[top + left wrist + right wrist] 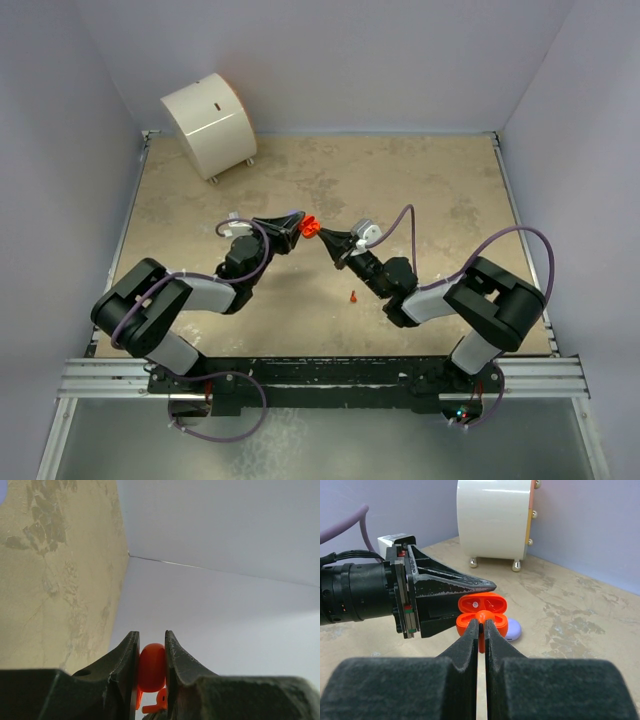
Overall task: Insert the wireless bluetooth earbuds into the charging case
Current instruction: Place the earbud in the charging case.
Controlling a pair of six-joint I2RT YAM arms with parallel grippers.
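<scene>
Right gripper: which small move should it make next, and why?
Probably ease the right gripper forward, pressing the red-orange earbud into the open case: the left gripper holds that case just ahead, and the earbud is at its rim.

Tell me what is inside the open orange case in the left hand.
The orange charging case shows a recess with a pale spot in its upper half. The right hand, holding an orange earbud, hides the lower half's inside.
</scene>
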